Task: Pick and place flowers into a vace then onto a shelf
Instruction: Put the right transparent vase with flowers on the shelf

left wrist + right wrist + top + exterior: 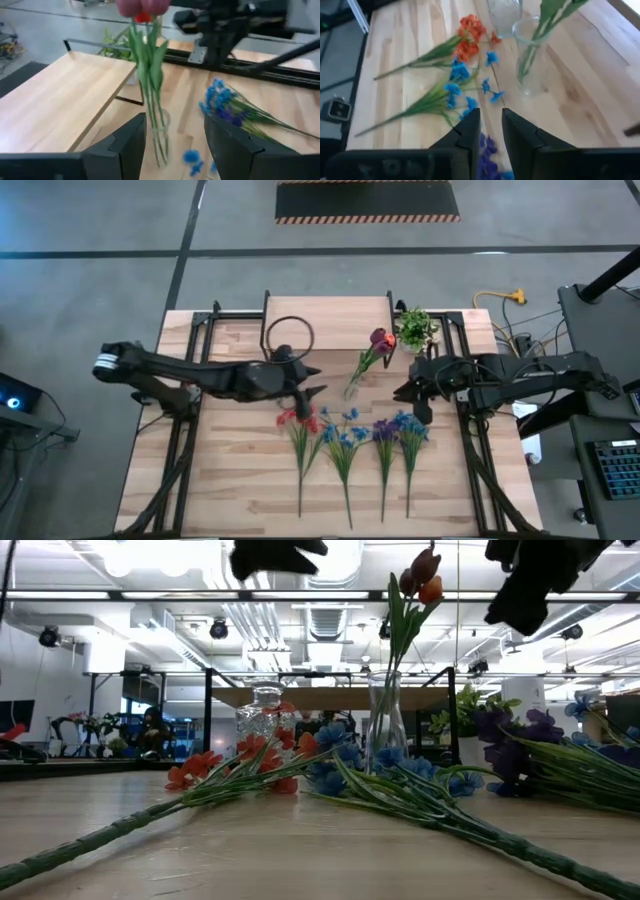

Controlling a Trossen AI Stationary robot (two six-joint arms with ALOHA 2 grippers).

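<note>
1. Toward the back edge of the table [230, 480], in front of the shelf [330, 315], stood the clear vase [352, 389] with the tulip [380, 339] already in it; my left gripper [312, 393] hovered just to its left, fingers [131, 140] spread and empty.
2. My right gripper [412, 393] hung on the vase's other side, fingers [470, 132] only narrowly apart, pinching nothing.
3. The remaining flowers [345, 442] lay in a row at mid-table, heads away from me, stems running to the front edge.
4. I judged them light, the stems springy and thin, probably slick plastic; best pinched mid-stem, below the heads.
5. The glass vase looked tippy and fragile, so I would grip it low.
</note>
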